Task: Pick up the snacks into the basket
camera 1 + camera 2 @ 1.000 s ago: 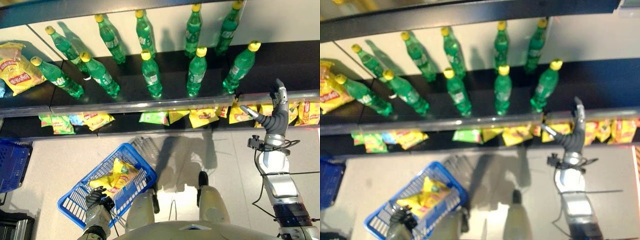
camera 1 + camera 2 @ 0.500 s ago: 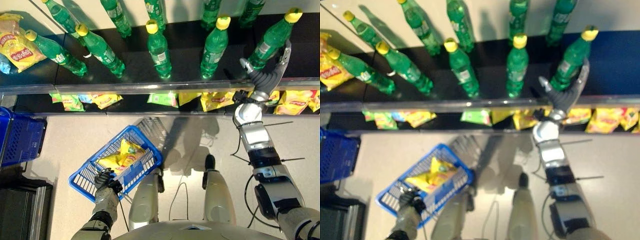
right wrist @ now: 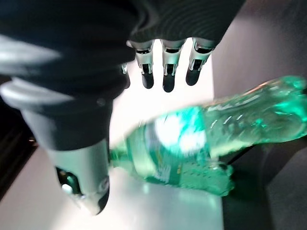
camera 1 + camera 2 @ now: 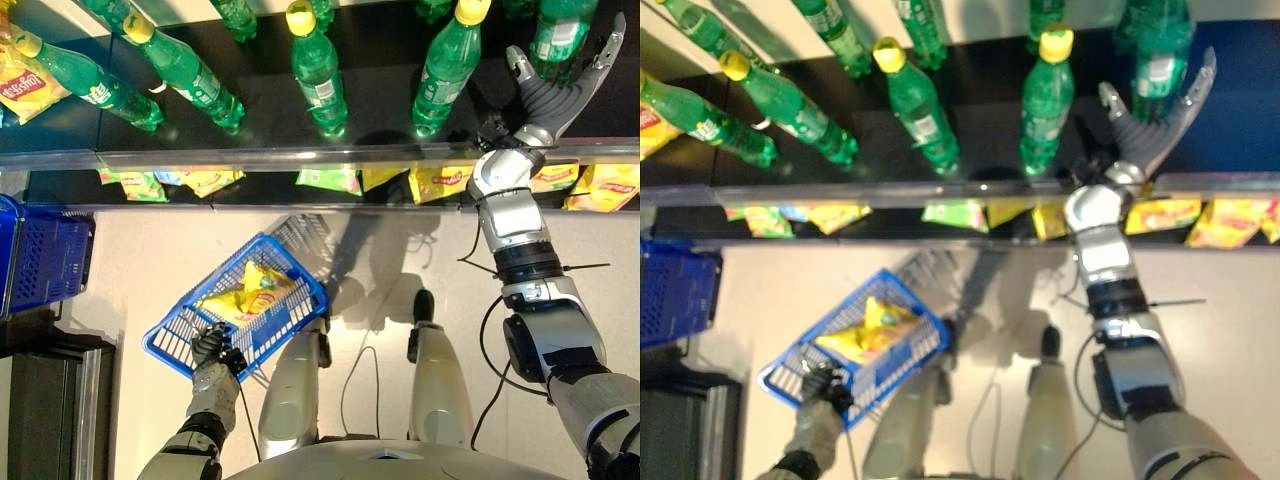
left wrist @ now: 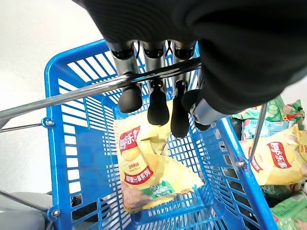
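My left robot hand (image 5: 158, 91) curls around the metal handle (image 5: 62, 96) of the blue basket (image 4: 290, 285), which holds yellow snack bags (image 5: 148, 177). Farther out, my right robot hand (image 4: 560, 85) spreads open beside a green bottle (image 3: 201, 143) on the upper shelf (image 4: 380, 155). More snack bags (image 4: 600, 185) lie on the shelf below it.

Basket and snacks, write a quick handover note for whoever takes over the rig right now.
Left robot hand: curled round the metal handle of the blue basket, carried low by the floor.
Right robot hand: open, empty, raised at the upper shelf beside a green bottle.
Done: yellow snack bag lies in the basket.
Left: more snack bags lie on the lower shelf; pick and drop them in.
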Motion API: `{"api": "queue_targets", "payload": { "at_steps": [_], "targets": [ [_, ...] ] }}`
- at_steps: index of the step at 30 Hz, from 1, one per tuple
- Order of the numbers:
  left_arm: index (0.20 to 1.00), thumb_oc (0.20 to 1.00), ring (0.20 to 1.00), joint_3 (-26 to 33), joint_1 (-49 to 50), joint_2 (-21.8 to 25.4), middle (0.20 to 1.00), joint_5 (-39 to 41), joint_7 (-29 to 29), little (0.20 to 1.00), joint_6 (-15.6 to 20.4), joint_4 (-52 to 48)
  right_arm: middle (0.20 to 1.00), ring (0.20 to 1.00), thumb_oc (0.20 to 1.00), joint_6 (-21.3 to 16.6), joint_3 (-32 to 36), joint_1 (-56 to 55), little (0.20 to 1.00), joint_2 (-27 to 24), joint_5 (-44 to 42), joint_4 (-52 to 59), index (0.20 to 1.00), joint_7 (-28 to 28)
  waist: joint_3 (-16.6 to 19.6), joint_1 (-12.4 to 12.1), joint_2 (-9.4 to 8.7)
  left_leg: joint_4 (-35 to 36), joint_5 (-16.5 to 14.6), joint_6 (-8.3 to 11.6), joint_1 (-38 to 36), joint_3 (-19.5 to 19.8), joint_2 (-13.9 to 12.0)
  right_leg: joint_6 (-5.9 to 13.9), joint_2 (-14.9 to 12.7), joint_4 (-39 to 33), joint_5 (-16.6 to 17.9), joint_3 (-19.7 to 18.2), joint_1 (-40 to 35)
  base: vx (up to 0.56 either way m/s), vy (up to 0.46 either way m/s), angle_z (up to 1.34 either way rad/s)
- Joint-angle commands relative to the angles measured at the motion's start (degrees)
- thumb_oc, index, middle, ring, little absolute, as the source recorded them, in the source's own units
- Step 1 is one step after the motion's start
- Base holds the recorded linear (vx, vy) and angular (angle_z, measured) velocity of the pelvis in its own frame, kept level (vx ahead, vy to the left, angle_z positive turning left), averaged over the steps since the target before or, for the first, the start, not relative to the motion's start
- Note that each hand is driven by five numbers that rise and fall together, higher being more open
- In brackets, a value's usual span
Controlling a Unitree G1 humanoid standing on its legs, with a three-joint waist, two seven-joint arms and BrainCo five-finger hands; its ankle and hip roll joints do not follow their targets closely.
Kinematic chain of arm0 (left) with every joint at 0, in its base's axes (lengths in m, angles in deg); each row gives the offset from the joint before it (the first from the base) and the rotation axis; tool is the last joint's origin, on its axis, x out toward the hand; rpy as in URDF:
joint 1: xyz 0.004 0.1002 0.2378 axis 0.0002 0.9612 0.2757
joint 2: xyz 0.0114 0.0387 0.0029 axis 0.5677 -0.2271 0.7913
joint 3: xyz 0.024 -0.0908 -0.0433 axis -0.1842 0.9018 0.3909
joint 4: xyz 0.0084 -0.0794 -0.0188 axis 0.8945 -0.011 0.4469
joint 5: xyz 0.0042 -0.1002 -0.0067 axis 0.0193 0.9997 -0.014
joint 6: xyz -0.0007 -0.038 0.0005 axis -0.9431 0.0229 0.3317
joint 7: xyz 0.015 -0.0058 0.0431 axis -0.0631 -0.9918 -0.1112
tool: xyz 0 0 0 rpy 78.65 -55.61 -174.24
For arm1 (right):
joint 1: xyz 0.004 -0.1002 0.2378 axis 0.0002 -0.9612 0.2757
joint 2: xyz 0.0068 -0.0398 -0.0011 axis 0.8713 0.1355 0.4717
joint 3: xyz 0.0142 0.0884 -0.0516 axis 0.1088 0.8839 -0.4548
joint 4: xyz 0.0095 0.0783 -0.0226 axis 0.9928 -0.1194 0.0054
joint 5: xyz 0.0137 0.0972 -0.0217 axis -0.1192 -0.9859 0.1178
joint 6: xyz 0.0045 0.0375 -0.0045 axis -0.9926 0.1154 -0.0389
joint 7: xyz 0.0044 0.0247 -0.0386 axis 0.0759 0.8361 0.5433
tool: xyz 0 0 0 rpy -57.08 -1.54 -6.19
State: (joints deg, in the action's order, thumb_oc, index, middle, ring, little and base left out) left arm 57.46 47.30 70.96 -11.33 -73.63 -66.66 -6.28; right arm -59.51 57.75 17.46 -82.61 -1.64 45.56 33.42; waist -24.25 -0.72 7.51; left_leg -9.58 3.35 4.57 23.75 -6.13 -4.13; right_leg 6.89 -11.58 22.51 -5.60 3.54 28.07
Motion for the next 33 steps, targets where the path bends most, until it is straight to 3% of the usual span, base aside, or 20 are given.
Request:
{"api": "queue_targets", "payload": {
  "at_steps": [1, 10, 18, 26, 33],
  "targets": [
    [0.2, 0.2, 0.2, -1.53, 2.3, 1.63, 0.2, 1.4, -1.47, 0.2, 1.66, -0.69, 1.0, 1.0, 1.0, -0.85, 2.48, 1.06, 1.0, -3.67, 0.39, 1.17, 1.0, -1.6, 0.68, 0.06, -0.52, -5.68, -5.24, -2.55, 0.32, 1.53, 1.68, 0.52, 0.67, -6.85, 7.52, -1.57, -1.12, 0.0, 0.0, 0.0],
    [0.2, 0.2, 0.2, -1.56, 2.62, 1.91, 0.2, 2.01, -1.0, 0.2, 2.41, -1.77, 1.0, 1.0, 1.0, 0.3, 2.49, 2.75, 1.0, -6.19, 1.19, -2.52, 1.0, -1.73, 0.98, -0.16, 0.0, -5.56, -5.25, -2.65, 0.63, 1.64, 2.02, 0.6, 0.77, -6.74, 7.55, -2.08, -0.74, 0.0, 0.0, 0.0],
    [0.2, 0.2, 0.2, -0.51, 2.83, 2.49, 0.2, 1.94, -0.43, 0.2, 2.36, -1.65, 1.0, 1.0, 1.0, 0.93, 0.1, 3.17, 1.0, -8.57, 2.65, -1.6, 1.0, 1.95, 1.18, -0.18, -0.38, -5.37, -5.05, -2.62, 0.89, 1.81, 2.04, 0.35, 1.11, -6.54, 7.43, -1.95, -0.29, 0.0, 0.0, 0.0],
    [0.2, 0.2, 0.2, 1.94, 2.22, 3.39, 0.2, 1.74, 0.06, 0.2, 1.5, -1.12, 1.0, 1.0, 1.0, -2.19, -3.14, 2.34, 1.0, -9.66, 0.84, 9.58, 1.0, 10.24, 1.24, 0.26, -2.69, -5.91, -5.13, -2.59, 1.64, 1.94, 1.74, 0.19, 1.63, -6.21, 7.57, -2.23, 0.46, 0.0, 0.0, 0.0],
    [0.2, 0.2, 0.2, 3.72, 2.05, 4.61, 0.2, 2.24, 0.45, 0.2, 0.95, -0.51, 1.0, 1.0, 1.0, -3.91, -4.68, 3.6, 1.0, -10.57, -1.99, 14.48, 1.0, 14.17, 1.5, 0.4, -4.38, -6.09, -5.22, -2.52, 1.84, 1.82, 1.55, 0.06, 2.05, -6.19, 7.56, -2.31, 0.64, 0.0, 0.0, 0.0]
  ]
}}
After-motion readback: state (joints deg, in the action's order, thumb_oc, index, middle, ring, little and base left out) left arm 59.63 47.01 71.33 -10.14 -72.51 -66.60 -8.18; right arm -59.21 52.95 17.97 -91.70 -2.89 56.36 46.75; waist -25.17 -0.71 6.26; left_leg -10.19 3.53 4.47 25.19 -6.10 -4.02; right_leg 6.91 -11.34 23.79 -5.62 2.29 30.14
